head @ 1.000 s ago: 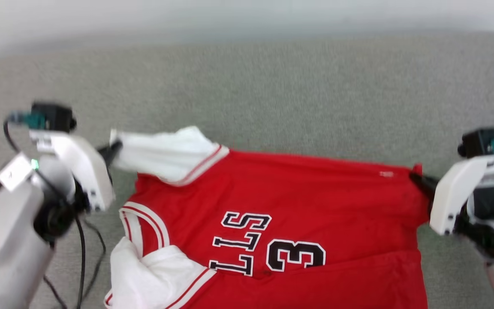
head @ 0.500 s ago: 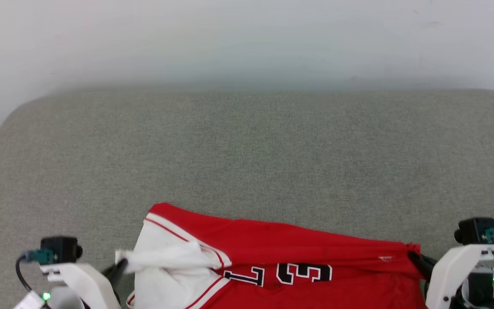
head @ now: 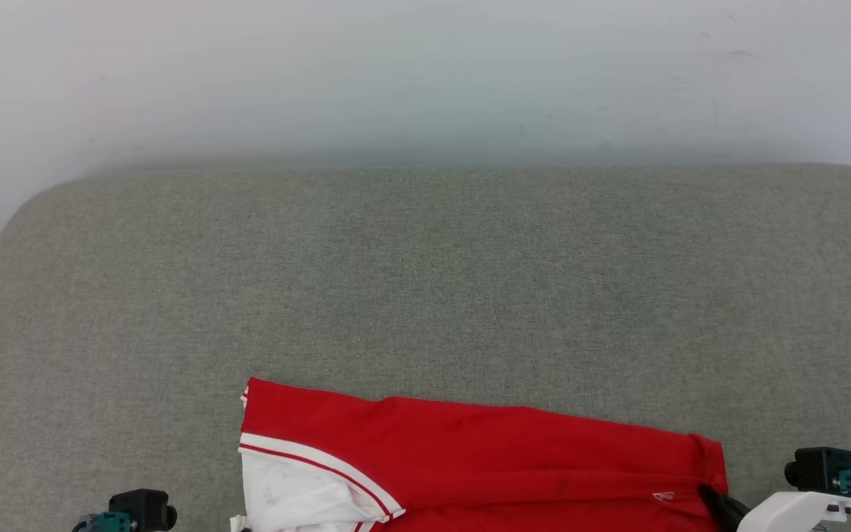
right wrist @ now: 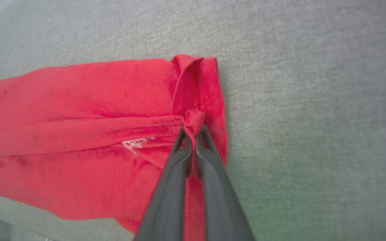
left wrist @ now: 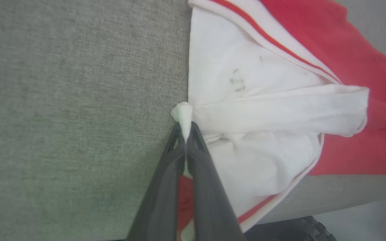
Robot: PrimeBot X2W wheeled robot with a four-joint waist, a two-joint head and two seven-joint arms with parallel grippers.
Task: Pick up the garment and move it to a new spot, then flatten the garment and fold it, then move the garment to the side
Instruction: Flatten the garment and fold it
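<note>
Since a second ago the head camera has tipped up, so the garment (head: pixel 470 458) now sits at the very bottom of the head view and much more of the grey surface (head: pixel 425 281) shows. Then the side with black letters faced up. Now a plain red band faces up.

The surface is a big, soft-looking pad covered in grey-green woven cloth, with round corners at the back. Behind it stands a white wall (head: pixel 425 74) with a few faint dark marks near the top right.

The garment lies on the near edge of the pad, from left of the middle over to the right. Its white sleeve (head: pixel 300 495) with red stripes is at the left end. Its red hem is at the right end.

In the left wrist view, the left gripper (left wrist: pixel 186 134) has its two dark fingers pressed tight together on a little pinch of the white sleeve. In the right wrist view, the right gripper (right wrist: pixel 193 132) is squeezed closed too, with a small bump of red cloth from the hem corner caught between its tips. In the head view, one dark finger meets that red corner at the lower right.

The left wrist view also shows the pad's edge at the lower right, with pale floor past it. Something dark sits there, too blurry to tell what it is.
</note>
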